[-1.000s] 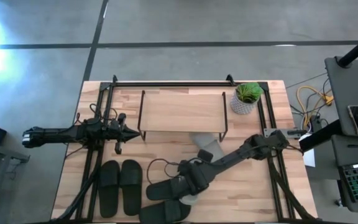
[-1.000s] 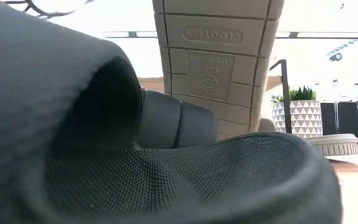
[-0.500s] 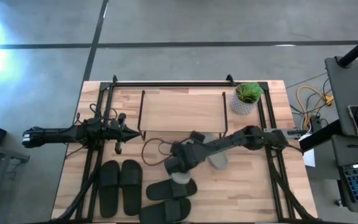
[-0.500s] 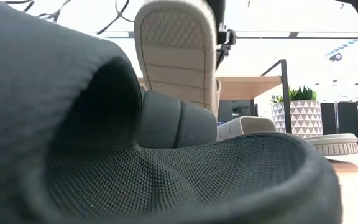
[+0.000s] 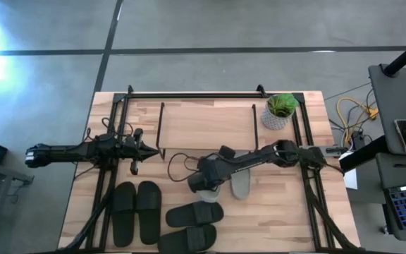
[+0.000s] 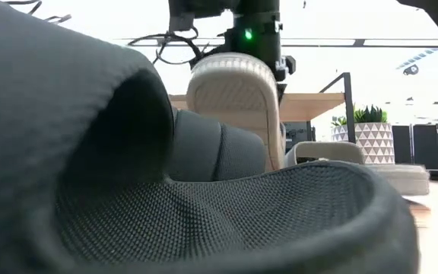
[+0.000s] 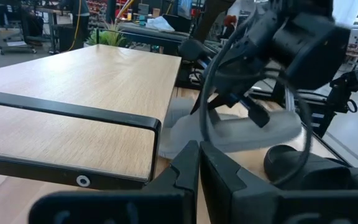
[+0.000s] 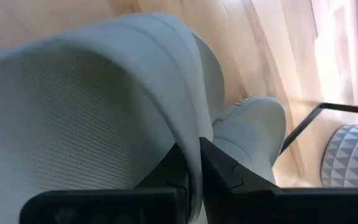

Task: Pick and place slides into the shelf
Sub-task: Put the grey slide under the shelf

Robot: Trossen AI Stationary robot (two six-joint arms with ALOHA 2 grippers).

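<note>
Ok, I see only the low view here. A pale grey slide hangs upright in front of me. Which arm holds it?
Observer: The right gripper is shut on that pale grey slide. From above, it is in front of the shelf.
Operator: And where is the left arm?
Observer: The left gripper is shut and holds nothing. It is beside the shelf's left end.
Operator: What is the dark thing that fills my picture?
Observer: It is one of the dark olive-green slides, which lie at the table's front edge. The black slides lie to their left.
</note>
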